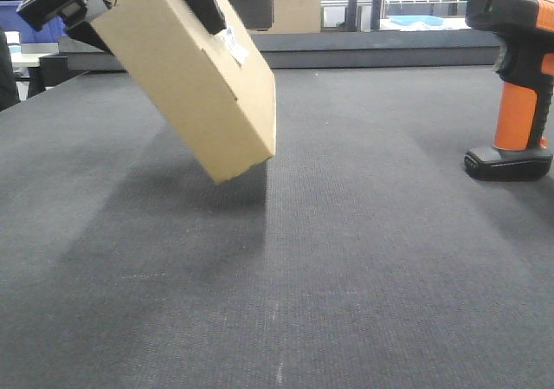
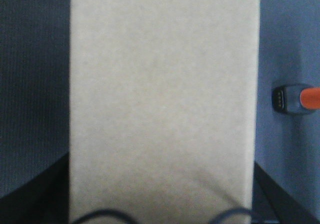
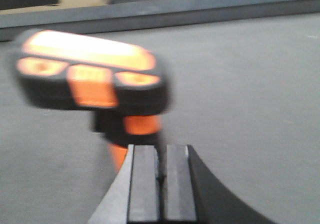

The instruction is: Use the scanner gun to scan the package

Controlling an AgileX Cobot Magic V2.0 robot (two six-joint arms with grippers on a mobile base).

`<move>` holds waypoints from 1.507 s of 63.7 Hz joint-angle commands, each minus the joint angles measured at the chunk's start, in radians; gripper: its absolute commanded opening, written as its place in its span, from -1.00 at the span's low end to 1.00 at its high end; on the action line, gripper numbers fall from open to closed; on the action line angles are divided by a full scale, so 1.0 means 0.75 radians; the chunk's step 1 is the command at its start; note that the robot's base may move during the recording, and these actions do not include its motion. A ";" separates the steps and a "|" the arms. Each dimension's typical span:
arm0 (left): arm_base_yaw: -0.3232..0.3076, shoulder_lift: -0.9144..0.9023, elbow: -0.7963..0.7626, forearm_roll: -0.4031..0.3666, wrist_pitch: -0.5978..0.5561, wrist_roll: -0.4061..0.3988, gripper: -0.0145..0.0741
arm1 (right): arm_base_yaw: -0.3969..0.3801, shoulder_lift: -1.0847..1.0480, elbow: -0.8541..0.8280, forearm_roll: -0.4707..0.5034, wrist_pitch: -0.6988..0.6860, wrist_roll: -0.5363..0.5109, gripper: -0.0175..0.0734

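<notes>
The package [image 1: 186, 81], a tan cardboard box with a small white label [image 1: 232, 44], hangs tilted above the dark table with its lower corner just off the surface. My left gripper [image 1: 143, 12] is shut on its upper end. In the left wrist view the package [image 2: 165, 99] fills the middle between the dark fingers [image 2: 37, 194]. The scanner gun [image 1: 517, 86] stands upright on its black foot at the right, also seen small in the left wrist view [image 2: 297, 99]. My right gripper [image 3: 161, 184] is shut with nothing between its pads, just to the right of the scanner gun [image 3: 90, 79].
A raised dark ledge [image 1: 381, 51] runs along the table's back edge. Behind it stand bigger cardboard boxes [image 1: 294, 8], one with a black panel [image 1: 253, 9], and a blue bin [image 1: 30, 16] at the back left.
</notes>
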 commanded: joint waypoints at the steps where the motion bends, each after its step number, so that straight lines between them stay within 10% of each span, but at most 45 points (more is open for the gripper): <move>1: -0.010 -0.011 -0.008 -0.018 -0.056 -0.014 -0.92 | 0.053 0.081 0.004 0.003 -0.181 0.014 -0.98; 25: -0.010 -0.011 -0.008 -0.006 -0.022 -0.014 -0.92 | 0.063 0.250 -0.039 0.014 -0.270 0.014 -0.89; 44: -0.010 -0.011 -0.008 0.010 -0.022 -0.014 -0.92 | 0.063 0.348 -0.112 0.031 -0.235 0.087 0.65; 96: -0.010 0.037 -0.008 0.012 0.013 -0.014 -0.92 | 0.063 0.549 -0.228 0.047 -0.408 0.138 0.64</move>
